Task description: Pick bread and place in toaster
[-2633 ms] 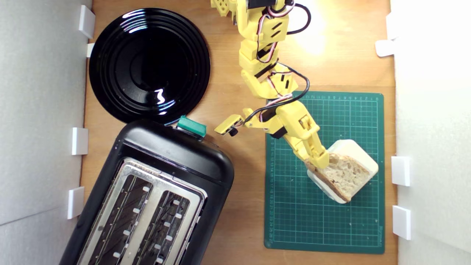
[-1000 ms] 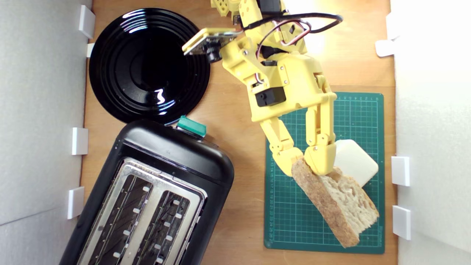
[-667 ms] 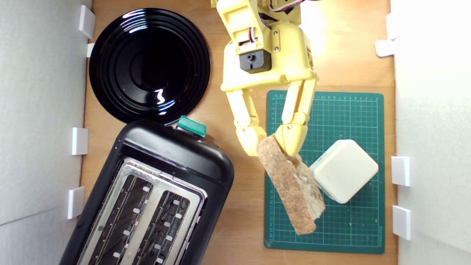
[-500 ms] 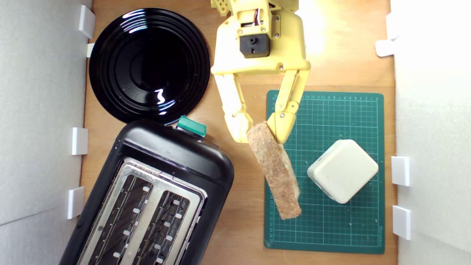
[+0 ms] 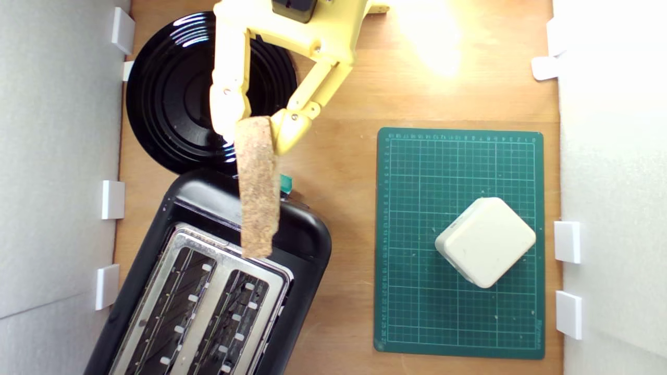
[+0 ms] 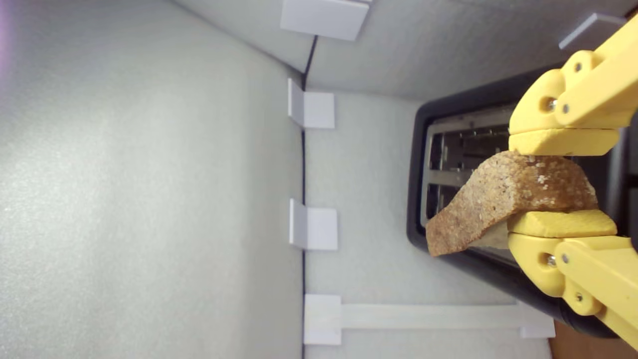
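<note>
Exterior view, bread pinched in hand, over toaster

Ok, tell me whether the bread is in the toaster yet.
Out. The bread hangs crust-up in the claw, above the toaster, whose slots look empty.

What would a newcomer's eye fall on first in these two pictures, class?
Most striking is the bread, crust-side up, pinched in the yellow gripper above the black toaster at the exterior view's lower left. Next come the glossy black plate behind it, and the cream block on the green mat.
</note>
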Tool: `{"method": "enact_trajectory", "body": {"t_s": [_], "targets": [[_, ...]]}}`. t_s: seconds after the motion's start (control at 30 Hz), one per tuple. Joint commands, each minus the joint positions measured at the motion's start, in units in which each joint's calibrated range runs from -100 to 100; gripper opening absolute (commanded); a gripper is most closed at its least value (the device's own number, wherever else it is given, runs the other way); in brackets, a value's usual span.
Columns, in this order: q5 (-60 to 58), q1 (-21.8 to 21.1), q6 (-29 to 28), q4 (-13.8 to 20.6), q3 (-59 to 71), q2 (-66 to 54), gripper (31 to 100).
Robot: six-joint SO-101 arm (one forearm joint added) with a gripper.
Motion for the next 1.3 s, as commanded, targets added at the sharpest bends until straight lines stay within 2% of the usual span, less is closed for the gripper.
{"method": "enact_trajectory", "body": {"t_s": [0.0, 0.13, 0.17, 0.27, 0.47, 0.87, 1.27], "targets": [[3.7, 2.6, 1.3, -0.1, -9.5, 2.0, 57.1], [4.5, 6.1, 3.8, -3.3, -14.9, 5.1, 57.1], [4.5, 7.6, 4.8, -5.5, -15.9, 6.4, 57.1], [4.5, 10.1, 6.6, -8.6, -17.4, 8.9, 57.1], [4.4, 12.4, 8.2, -11.4, -21.8, 14.6, 57.1], [4.2, 12.4, 7.8, -11.7, -31.7, 24.4, 57.1], [4.0, 12.9, 7.9, -11.7, -33.8, 29.6, 57.1]]}}
